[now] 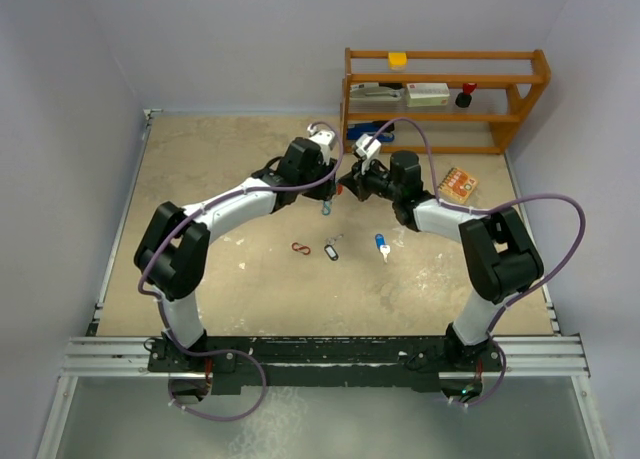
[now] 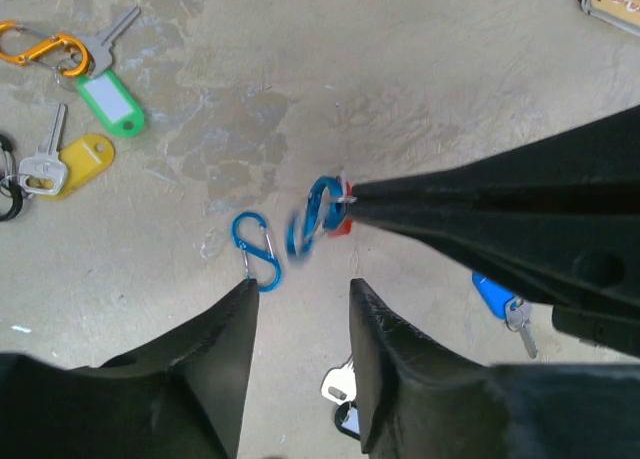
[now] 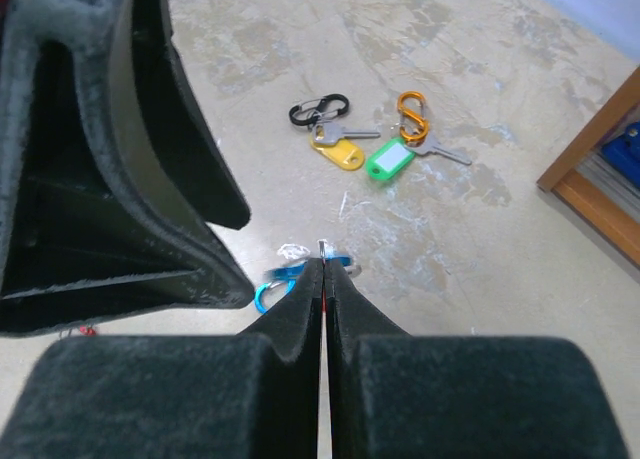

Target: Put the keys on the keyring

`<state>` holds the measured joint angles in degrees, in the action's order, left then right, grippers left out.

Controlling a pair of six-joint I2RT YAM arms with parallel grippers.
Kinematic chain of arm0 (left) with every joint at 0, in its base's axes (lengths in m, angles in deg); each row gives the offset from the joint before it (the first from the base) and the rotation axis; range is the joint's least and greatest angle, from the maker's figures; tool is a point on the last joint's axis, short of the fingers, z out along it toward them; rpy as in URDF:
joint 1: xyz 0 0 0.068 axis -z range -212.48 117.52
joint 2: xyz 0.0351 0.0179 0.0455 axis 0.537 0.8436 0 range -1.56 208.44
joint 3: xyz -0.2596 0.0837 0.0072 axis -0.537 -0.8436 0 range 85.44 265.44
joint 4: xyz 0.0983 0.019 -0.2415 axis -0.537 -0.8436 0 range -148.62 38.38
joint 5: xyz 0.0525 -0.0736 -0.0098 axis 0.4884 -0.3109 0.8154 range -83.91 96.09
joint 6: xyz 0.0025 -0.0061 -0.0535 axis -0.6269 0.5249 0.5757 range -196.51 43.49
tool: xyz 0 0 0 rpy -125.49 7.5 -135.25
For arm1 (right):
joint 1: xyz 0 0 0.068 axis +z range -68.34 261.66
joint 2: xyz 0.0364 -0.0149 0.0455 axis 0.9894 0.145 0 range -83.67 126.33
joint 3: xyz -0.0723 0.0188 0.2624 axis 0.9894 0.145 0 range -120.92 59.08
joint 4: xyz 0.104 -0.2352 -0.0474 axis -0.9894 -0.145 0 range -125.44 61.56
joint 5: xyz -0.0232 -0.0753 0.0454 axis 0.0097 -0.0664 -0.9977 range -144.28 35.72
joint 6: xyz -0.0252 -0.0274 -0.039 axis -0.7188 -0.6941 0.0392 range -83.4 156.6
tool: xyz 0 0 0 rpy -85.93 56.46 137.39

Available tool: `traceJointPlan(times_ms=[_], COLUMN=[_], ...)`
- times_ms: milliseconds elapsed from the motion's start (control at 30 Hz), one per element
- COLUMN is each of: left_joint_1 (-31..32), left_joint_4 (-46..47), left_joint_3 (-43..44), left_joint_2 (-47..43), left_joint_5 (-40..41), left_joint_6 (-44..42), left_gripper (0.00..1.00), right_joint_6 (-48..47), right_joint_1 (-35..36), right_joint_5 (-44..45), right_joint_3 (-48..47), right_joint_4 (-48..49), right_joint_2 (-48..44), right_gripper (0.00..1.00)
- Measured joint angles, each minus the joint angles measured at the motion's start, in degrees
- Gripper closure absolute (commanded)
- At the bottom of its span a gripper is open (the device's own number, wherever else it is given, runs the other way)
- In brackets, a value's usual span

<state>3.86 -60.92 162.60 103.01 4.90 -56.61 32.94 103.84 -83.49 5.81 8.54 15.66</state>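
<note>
My right hand (image 3: 322,266) is pinched shut on a blue clip (image 2: 318,211), hanging above the counter (image 2: 420,99). My left hand (image 2: 300,294) sits just beside it, fingers apart. Green-tag key (image 2: 110,106) and yellow-tag key (image 2: 80,159) lie together on the counter, blue-tag key (image 2: 493,294) well apart.

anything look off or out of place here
Nothing spilled or broken. One oddity: the blue clip at the tip of the shut jaws of the right gripper is blurred in the left wrist view, so it is probably swinging.
</note>
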Motion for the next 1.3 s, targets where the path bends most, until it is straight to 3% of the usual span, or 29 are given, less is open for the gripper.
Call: traceJointPlan(times_ms=[100,300,433,667,900,1300], left_joint_1=[0.1,0.0,-0.5,-6.4,-10.0,-10.0], left_joint_4=[-0.4,-0.1,1.1,4.8,7.3,8.9], left_joint_3=[-0.3,-2.3,-5.3,-11.7,-18.6,-19.7], left_joint_2=[-0.2,-2.2,-6.2,-14.4,-20.1,-20.5], left_joint_5=[0.5,3.4,9.1,19.5,27.7,28.5], left_joint_6=[0.0,0.5,2.2,8.6,14.5,17.1], left_gripper=[0.48,0.45,0.42,0.25,0.24,0.22], right_joint_6=[-0.3,-0.9,-1.1,-1.2,-0.2,4.2], right_joint_1=[-0.1,-0.1,-0.1,0.0,1.5,4.1], right_joint_5=[1.0,1.7,2.3,2.8,3.0,4.3], right_joint_3=[0.0,0.0,0.0,-0.7,-8.0,-21.7], right_joint_4=[0.3,0.6,0.6,-0.6,-0.7,-0.5], right_joint_2=[-0.1,-0.1,-0.1,-0.1,3.3,19.0], right_gripper=[1.00,1.00,1.00,1.00,1.00,1.00])
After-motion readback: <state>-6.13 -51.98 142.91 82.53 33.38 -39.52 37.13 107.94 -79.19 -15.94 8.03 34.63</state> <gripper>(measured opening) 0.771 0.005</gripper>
